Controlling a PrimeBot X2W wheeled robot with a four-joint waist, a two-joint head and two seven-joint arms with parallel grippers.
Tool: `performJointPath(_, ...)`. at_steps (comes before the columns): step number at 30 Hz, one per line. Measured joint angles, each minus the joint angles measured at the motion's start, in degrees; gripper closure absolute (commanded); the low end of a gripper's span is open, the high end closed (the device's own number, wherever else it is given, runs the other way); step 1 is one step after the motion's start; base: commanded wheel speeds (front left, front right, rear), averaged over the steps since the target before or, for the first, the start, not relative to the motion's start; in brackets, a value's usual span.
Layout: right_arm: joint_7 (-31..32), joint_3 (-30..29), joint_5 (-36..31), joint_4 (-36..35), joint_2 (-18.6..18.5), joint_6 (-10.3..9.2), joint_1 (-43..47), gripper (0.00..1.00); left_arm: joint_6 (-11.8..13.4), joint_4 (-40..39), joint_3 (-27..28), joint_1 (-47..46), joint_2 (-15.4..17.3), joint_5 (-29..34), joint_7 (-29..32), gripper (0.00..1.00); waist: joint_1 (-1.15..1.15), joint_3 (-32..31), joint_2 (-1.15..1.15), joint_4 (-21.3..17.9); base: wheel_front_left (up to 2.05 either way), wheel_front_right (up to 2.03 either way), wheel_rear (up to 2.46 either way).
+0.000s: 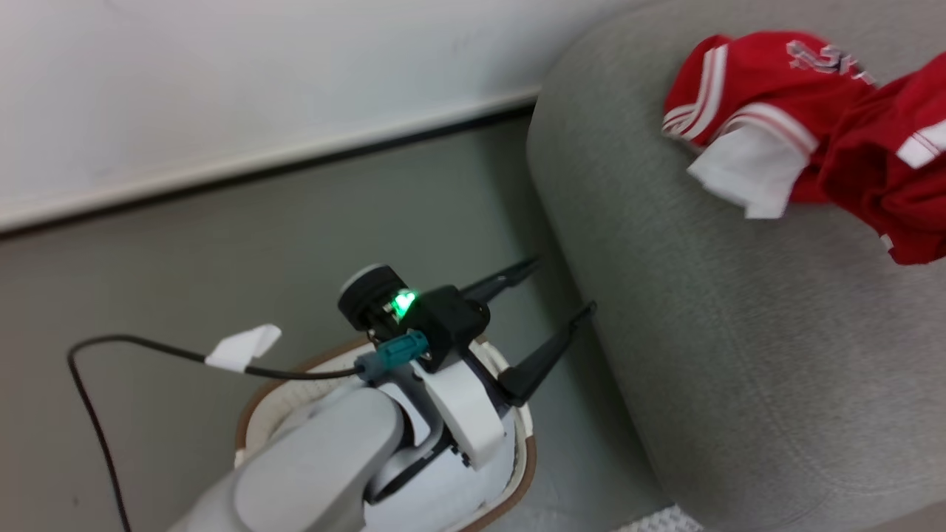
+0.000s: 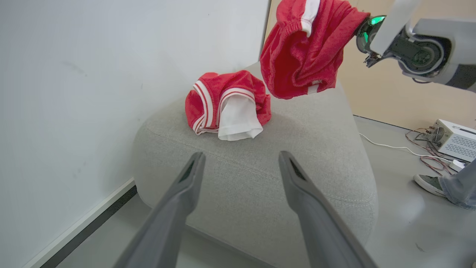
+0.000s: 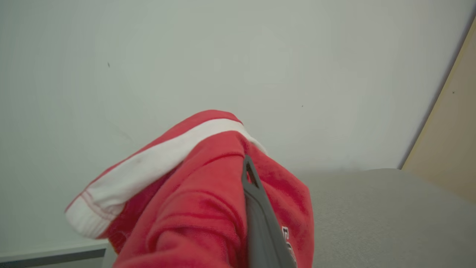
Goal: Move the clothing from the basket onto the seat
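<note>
One red-and-white piece of clothing (image 1: 746,111) lies bunched on the grey seat (image 1: 739,332) near its left end, also seen as the bundle (image 2: 227,104) on the seat (image 2: 253,193). A second red garment (image 2: 305,52) hangs in the air above the seat, pinched by my right gripper (image 3: 241,167), which is shut on it; cloth drapes over one dark finger (image 3: 256,208). My left gripper (image 1: 563,284) is open with nothing between its fingers and points at the seat's side, above the basket (image 1: 251,414). My left forearm covers most of the basket.
A white wall with a dark baseboard (image 1: 295,159) runs behind the grey floor. A black cable with a white tag (image 1: 244,347) trails from my left wrist. A person's shoe (image 2: 431,184) and a white box (image 2: 455,139) with loose wires are on the floor beyond the seat.
</note>
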Motion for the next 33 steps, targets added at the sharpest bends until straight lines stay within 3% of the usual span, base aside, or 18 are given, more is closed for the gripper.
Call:
performJointPath(4, 2.12, 1.03, -3.09, 6.76, -2.97, 0.0, -5.26, 1.0, 0.45, -1.86, 0.59, -2.19, 2.46, 1.48, 1.32, 0.0, 0.01, 6.18, 0.0, 1.64, 0.0, 0.0, 0.0)
performJointPath(11, 9.01, 4.43, -4.77, 17.56, -8.93, 0.0, -11.32, 1.0, 0.83, -2.31, 1.38, -3.61, 2.94, 1.85, 1.18, 0.0, 0.01, 13.77, 0.0, 5.48, 0.0, 0.0, 0.0)
performJointPath(17, 21.7, 15.59, 3.6, 22.32, -12.37, 0.0, -12.4, 0.98, 0.81, -1.19, 1.86, -3.97, 3.18, 1.3, 0.2, 0.0, 0.01, 15.68, 0.0, 8.17, 0.0, 0.0, 0.0)
performJointPath(19, 24.72, 18.18, 6.87, 22.6, -14.26, 0.0, -12.7, 0.74, 0.82, -0.67, 1.89, -4.03, 3.04, 1.21, -0.24, 0.0, 0.0, 15.43, 0.0, 8.39, 0.0, 0.0, 0.0)
performJointPath(23, 26.7, 21.65, 11.12, 22.8, -16.55, 0.0, -12.84, 0.04, 0.85, 0.29, 1.78, -4.15, 2.41, 0.86, -0.91, 0.0, 0.0, 14.11, 0.0, 8.52, 0.0, 0.0, 0.0)
performJointPath(24, 26.92, 22.47, 11.78, 22.85, -16.92, 0.0, -12.85, 0.0, 0.86, 0.67, 1.74, -4.13, 2.29, 0.8, -1.26, 0.0, 0.0, 13.6, 0.0, 8.51, 0.0, 0.0, 0.0)
performJointPath(29, 26.97, 25.36, 13.07, 23.95, -19.36, 0.0, -12.78, 0.0, 0.94, 3.1, 1.43, -2.71, 1.13, -0.12, -2.86, 0.0, 0.0, 9.87, 0.0, 8.38, 0.0, 0.0, 0.0)
performJointPath(33, 30.47, 28.93, 14.59, 24.19, -20.58, 0.0, -11.22, 0.0, 1.08, 5.82, 1.53, -0.22, 0.26, -1.92, -4.28, 0.0, -0.01, 5.36, 0.0, 8.09, 0.0, 0.0, 0.0)
